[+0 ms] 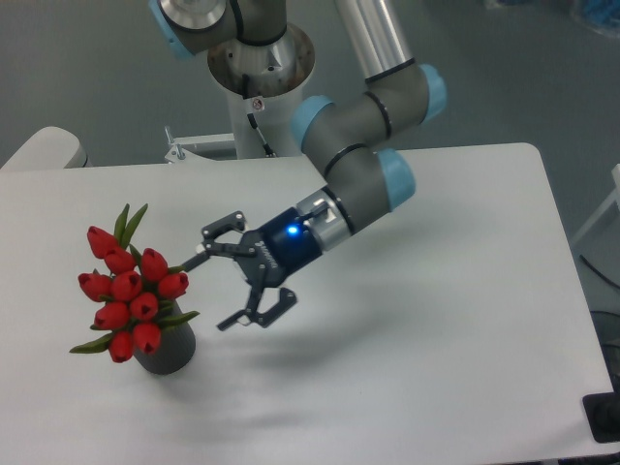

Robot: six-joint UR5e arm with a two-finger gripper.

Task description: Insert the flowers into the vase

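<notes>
The flowers (pixel 128 293), a bunch of red tulip buds with green leaves, stand with their stems down in the vase (pixel 167 351), a dark grey cylinder at the table's front left. The bunch leans to the left over the vase's rim. My gripper (pixel 213 283) hangs open to the right of the bunch, its two black fingers spread wide with nothing between them. The upper fingertip (pixel 194 260) is close to the nearest bud but apart from it.
The white table (pixel 436 320) carries only the vase. The robot's base column (pixel 254 87) stands behind the table's far edge. A black object (pixel 604 418) sits at the table's front right corner.
</notes>
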